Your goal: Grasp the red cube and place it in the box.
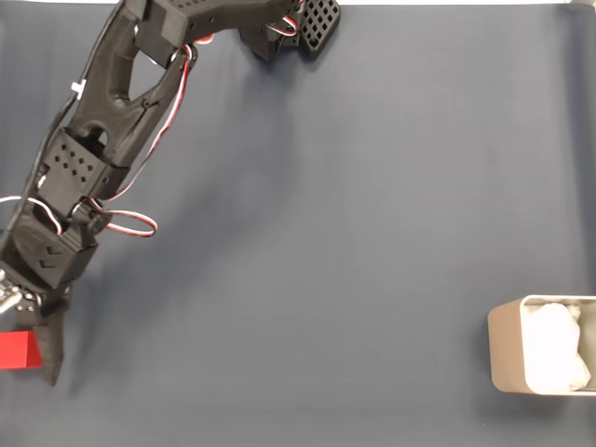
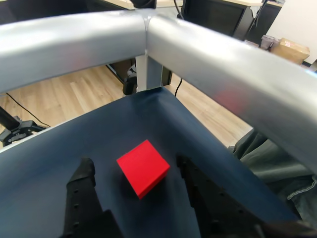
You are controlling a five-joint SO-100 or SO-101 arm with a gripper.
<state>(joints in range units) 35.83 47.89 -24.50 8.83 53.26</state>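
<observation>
Red cube [image 2: 143,173] on the dark blue table cover [image 1: 354,233] at its lower-left edge in the fixed view, between the spread fingers of the gripper [image 2: 136,171], ungrasped, box [image 1: 507,349] at the lower-right edge, well apart.

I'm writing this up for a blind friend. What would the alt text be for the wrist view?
A small red cube sits on a dark blue table cover, between the two open black fingers of the gripper, untouched. Behind it are silver metal rails at the table's corner and a wooden floor.
</observation>
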